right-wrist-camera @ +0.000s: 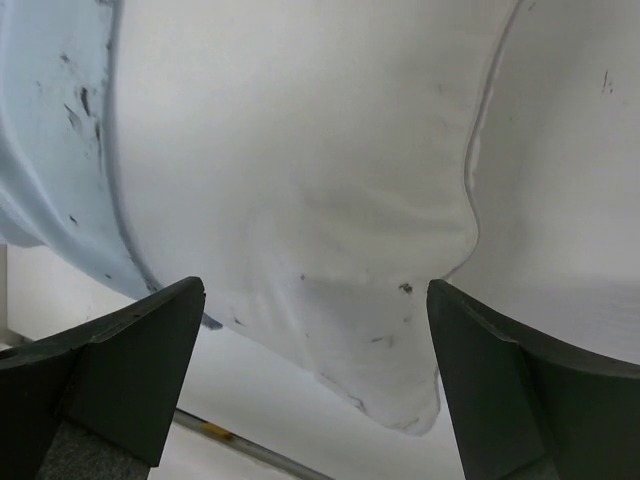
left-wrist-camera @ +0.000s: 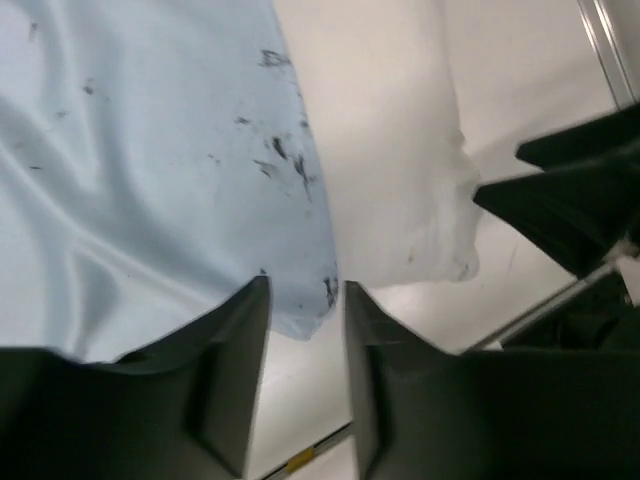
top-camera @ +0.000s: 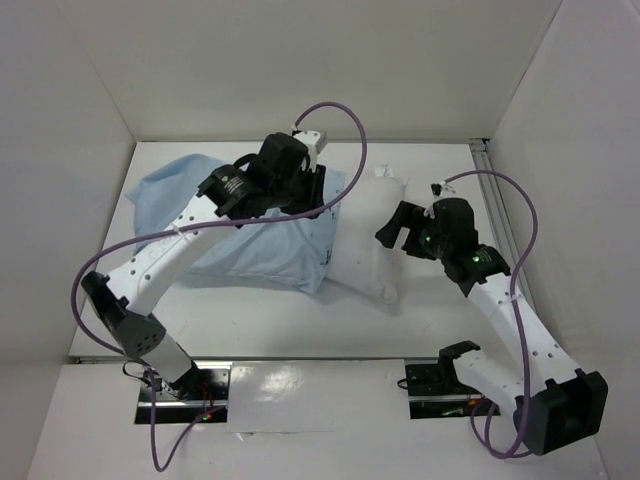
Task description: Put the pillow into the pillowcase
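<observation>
The pillow (top-camera: 372, 245) sits partly in the pillowcase (top-camera: 250, 235): 1 white end sticks out of the mouth, which faces right. That bare end lies just left of my right gripper (right-wrist-camera: 315, 300), whose jaws stand wide with nothing in them, so the right arm is nearer for a push. The bare strip's long axis runs far to near; the way in is leftward, across it. My left gripper (left-wrist-camera: 306, 300) hovers at the pillowcase's open edge, jaws narrowly parted, holding nothing as far as I can see
</observation>
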